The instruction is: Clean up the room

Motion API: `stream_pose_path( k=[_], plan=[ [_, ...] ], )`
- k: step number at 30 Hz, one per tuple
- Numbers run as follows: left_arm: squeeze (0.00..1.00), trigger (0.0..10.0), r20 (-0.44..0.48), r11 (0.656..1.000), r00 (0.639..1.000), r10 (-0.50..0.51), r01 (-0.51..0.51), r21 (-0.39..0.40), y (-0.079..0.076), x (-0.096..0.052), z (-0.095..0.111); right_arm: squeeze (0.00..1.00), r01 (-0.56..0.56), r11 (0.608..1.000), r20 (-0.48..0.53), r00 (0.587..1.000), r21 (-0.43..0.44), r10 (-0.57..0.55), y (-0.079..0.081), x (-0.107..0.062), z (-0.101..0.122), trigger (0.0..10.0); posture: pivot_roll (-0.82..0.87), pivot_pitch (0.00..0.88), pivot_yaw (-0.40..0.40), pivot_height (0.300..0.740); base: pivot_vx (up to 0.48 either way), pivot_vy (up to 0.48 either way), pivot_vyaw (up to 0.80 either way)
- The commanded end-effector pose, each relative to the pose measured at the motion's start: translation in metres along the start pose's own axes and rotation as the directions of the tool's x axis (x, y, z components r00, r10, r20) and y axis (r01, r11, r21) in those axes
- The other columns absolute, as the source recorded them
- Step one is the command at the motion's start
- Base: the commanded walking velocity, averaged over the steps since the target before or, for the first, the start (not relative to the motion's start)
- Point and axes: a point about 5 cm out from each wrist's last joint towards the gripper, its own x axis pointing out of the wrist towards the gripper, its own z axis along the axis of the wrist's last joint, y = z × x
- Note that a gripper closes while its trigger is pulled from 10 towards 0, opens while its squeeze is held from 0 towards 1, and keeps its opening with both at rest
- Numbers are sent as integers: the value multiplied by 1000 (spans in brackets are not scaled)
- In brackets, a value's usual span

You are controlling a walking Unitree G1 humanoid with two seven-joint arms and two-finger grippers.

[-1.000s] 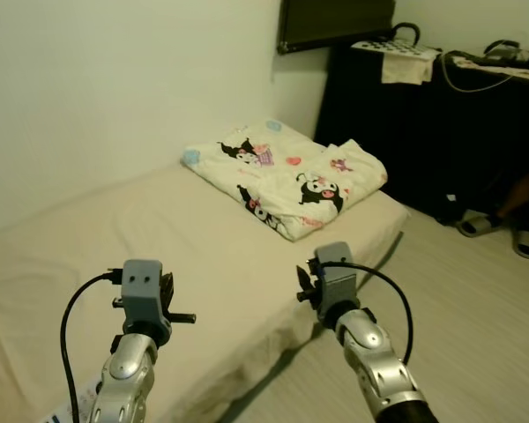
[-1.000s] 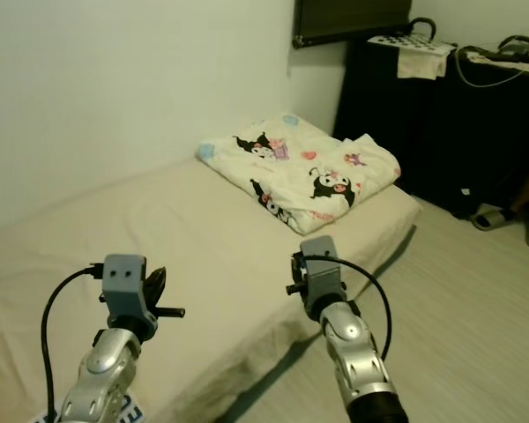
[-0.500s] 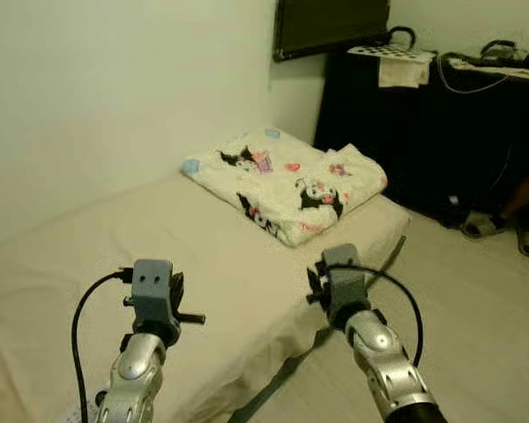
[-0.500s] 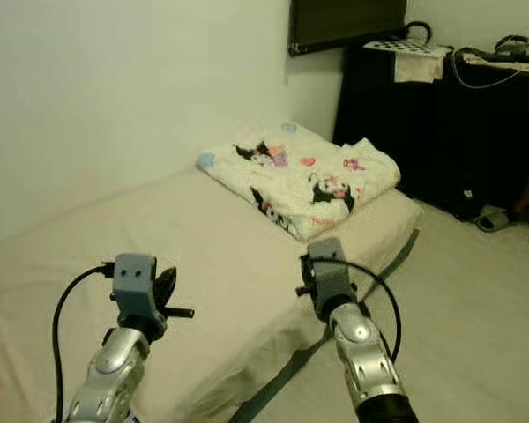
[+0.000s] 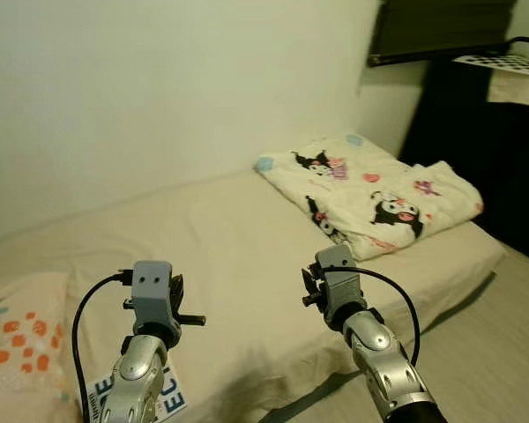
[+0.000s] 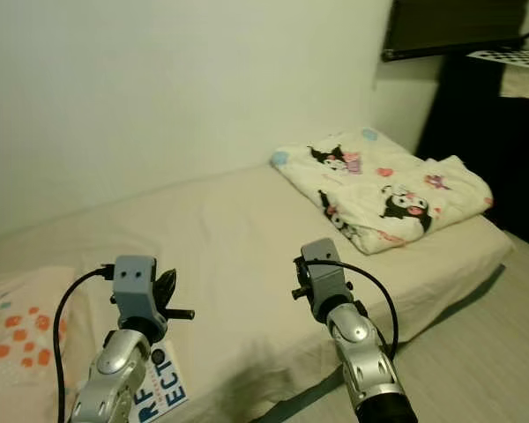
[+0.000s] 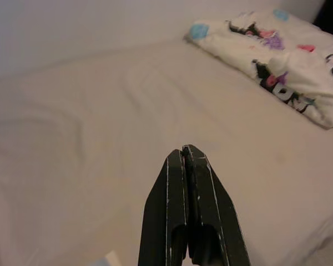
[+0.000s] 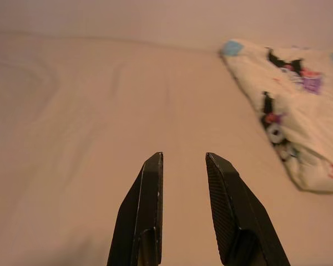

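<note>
A low bed [image 5: 220, 238] with a beige sheet lies along the white wall in front of me. A folded cream blanket [image 5: 379, 198] printed with black cartoon figures and hearts rests on its right end. At the bed's left end lies a pale pillow [image 5: 18, 339] with orange dots. Both arms are raised over the near edge of the bed. My left gripper [image 7: 184, 152] is shut with nothing in it, pointing across the sheet. My right gripper [image 8: 183, 158] is open and empty, also over bare sheet, and the blanket [image 8: 299, 111] lies off to one side.
Tall dark furniture [image 5: 502, 150] stands past the bed's right end, with a dark screen [image 5: 450, 31] on the wall above. Pale floor [image 5: 502, 352] runs along the bed's near right side. A white card with blue letters [image 6: 163, 388] shows low beside my left arm.
The camera has turned left: the blanket and dark furniture slid to the right of the picture and the dotted pillow came into view. Both arms keep their pose.
</note>
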Motion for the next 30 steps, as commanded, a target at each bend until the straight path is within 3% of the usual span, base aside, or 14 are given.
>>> stream_pose_path(
  k=[1,4,24,30],
  plan=[
    [0,10000,-1,1000,1000,-8,8,20,-2,-1,1,0,-1,1000,17,1000,-7,1,1,1,4,10000,-85,20,-42,723,0,0,800],
    [0,10000,14,998,1000,1,-2,64,-1,0,2,0,5,1000,20,1000,-8,-4,0,1,5,10000,-85,20,-42,723,0,0,800],
    [0,10000,14,998,1000,-21,20,52,-3,-1,3,0,9,1000,33,999,-9,-8,-1,3,8,10000,-86,21,-39,723,0,0,800],
    [0,10000,3,996,1000,-15,15,82,-1,0,2,0,12,1000,37,999,-6,-11,-2,4,9,10000,-82,24,-36,723,0,0,800]
  ],
)
